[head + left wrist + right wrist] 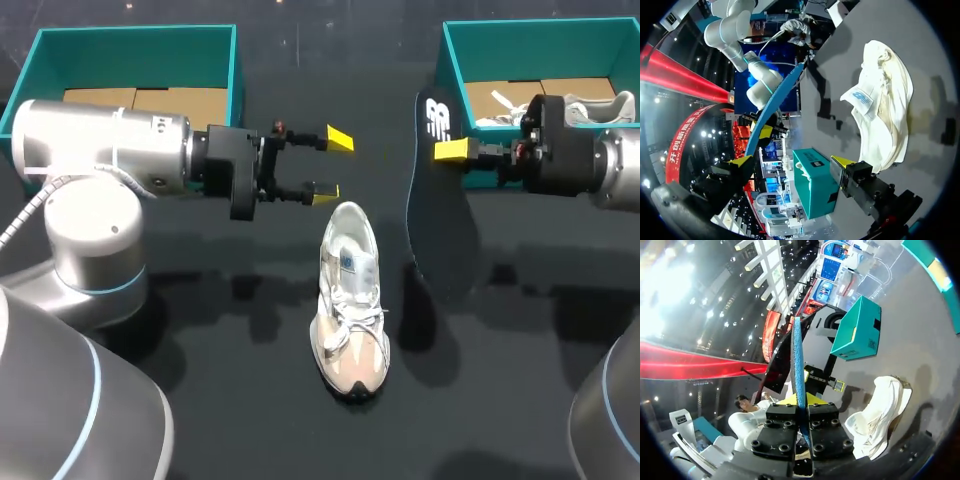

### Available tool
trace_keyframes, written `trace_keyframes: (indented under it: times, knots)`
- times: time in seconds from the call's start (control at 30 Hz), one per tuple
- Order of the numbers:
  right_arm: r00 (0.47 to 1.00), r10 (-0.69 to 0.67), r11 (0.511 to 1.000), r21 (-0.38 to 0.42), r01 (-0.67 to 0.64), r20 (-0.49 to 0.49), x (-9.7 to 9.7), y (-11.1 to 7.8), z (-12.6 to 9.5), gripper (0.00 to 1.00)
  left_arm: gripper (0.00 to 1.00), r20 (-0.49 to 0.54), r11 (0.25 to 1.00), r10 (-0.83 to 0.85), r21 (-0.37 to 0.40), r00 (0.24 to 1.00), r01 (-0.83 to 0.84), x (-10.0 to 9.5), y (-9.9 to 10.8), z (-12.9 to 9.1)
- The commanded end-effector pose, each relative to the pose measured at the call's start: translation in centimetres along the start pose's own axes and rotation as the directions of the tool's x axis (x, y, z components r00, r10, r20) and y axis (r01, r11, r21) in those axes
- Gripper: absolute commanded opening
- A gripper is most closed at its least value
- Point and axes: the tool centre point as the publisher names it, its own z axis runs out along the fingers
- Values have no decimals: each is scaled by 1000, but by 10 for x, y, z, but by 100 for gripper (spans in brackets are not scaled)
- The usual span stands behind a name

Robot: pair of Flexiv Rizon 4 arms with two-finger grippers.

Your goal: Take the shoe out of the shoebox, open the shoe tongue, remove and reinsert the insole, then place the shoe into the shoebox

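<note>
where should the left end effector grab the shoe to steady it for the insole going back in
Grip the shoe at its heel rim, coming down from above: it stands upright on its sole, heel nearest the open left end effector, leaving the opening free for the insole.

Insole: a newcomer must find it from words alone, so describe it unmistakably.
Start at the right teal shoebox. At its front corner, the right end effector pinches the insole: long, flat and dark, unlike the white shoe beside it.
</note>
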Motion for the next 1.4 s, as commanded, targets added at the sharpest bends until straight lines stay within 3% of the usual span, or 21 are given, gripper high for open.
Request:
trace_keyframes:
  times: [0.03, 0.1, 0.5, 0.73, 0.93, 1.23, 1.4]
  knots:
    - [993, 114, 993, 33, -114, -9, -21, 25, 9, 0, 100, 30, 999, -40, -7, 999, 40, -2, 4, -1]
    - [982, 190, 982, 12, -190, 17, -34, 31, 8, 0, 100, 41, 999, -43, -6, 998, 43, -7, 7, -1]
    - [982, 190, 982, 12, -190, 17, -34, 31, 8, 0, 100, 40, 999, -40, 13, 998, 39, -3, 3, 8]
    - [950, 305, 952, 6, -306, 70, -52, 53, 33, 0, 100, 38, 999, -42, 16, 998, 41, -1, 0, 22]
    - [903, 385, 920, -3, -392, 188, -64, 53, 43, 0, 100, 41, 998, -58, 12, 997, 57, 0, 2, 26]
    - [909, 373, 926, -9, -378, 183, -63, 53, 42, 0, 100, 47, 998, -65, 11, 997, 65, 1, 2, 31]
    - [895, 402, 914, -31, -404, 192, -71, 56, 53, 0, 87, 47, 997, -81, 1, 996, 81, 4, 4, 36]
